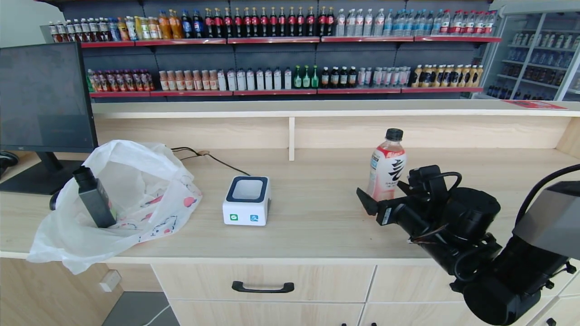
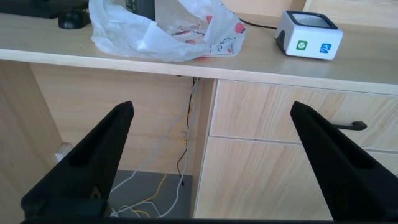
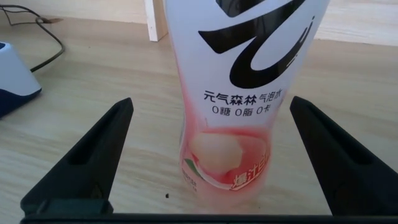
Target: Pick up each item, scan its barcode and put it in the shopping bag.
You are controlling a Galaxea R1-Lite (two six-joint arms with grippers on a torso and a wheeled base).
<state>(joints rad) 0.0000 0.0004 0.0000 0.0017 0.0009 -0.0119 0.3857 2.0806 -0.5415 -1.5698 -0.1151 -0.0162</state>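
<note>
A pink and white drink bottle with a black cap stands upright on the wooden counter, right of centre. My right gripper is open around its lower part; in the right wrist view the bottle stands between the two dark fingers without touching either. A white scanner box sits mid-counter. The white shopping bag lies open at the left with a dark grey bottle in it. My left gripper is open and empty above counter height, facing the cabinet front.
A dark monitor stands at the counter's far left behind the bag. A cable runs from the back wall to the scanner. Drawers with a black handle sit under the counter. Loose wires hang below the bag.
</note>
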